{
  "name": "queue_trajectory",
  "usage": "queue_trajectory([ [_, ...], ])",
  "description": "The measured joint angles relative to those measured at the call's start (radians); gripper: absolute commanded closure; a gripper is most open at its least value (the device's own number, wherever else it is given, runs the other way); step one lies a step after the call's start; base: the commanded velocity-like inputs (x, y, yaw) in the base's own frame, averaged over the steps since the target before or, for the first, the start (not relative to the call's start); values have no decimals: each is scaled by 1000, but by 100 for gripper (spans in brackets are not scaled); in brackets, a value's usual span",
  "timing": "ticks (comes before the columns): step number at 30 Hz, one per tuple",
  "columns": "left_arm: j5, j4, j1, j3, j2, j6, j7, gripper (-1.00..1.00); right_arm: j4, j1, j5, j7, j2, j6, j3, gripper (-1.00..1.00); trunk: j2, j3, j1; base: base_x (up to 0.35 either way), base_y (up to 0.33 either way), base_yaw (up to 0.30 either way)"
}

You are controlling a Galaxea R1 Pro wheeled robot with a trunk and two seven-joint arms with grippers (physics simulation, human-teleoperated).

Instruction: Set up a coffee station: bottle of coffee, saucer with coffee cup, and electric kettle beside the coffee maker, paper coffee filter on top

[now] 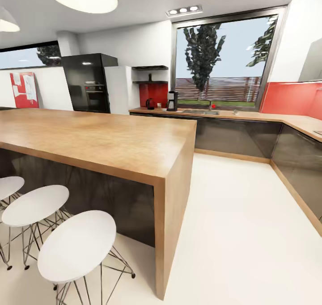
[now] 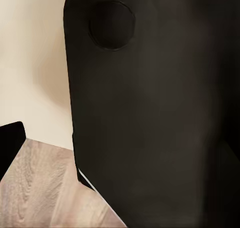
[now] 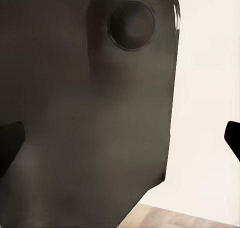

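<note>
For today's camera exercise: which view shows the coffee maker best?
The head view: the coffee maker stands far off on the countertop, near the kettle. Both wrist views look at dark robot body and pale floor instead.

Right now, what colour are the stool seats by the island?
White, on thin wire legs; the stool seats show best in the head view.

Open white floor (image 1: 241, 233) runs from the near right foreground to the far countertop (image 1: 250, 115), bounded on the left by the wooden island (image 1: 103, 139) and on the right by dark base cabinets (image 1: 299, 162). Three white stools (image 1: 76, 244) crowd the island's near side at lower left. On the far countertop, the coffee maker (image 1: 172, 101) and the electric kettle (image 1: 150, 103) stand near each other left of the sink (image 1: 200, 111), with bare counter stretching right.
</note>
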Motion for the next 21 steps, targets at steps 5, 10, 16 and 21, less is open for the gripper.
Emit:
queue_trajectory([
  [5,-1,-11,3,0,1,7,0,-100,3,-2,1,3,1,3,2,-100,0,0,0,0,0,0],
  [10,0,-39,3,1,-1,6,2,-100,3,-2,1,3,1,2,2,-100,0,0,0,0,0,0],
  [16,0,-60,3,1,-1,7,3,-100,0,-2,-5,3,1,1,-4,-100,0,0,0,-98,-81,0],
  [21,0,-61,3,1,-3,7,3,-100,-3,-2,-6,3,1,1,-6,-100,0,0,1,-222,-179,0],
])
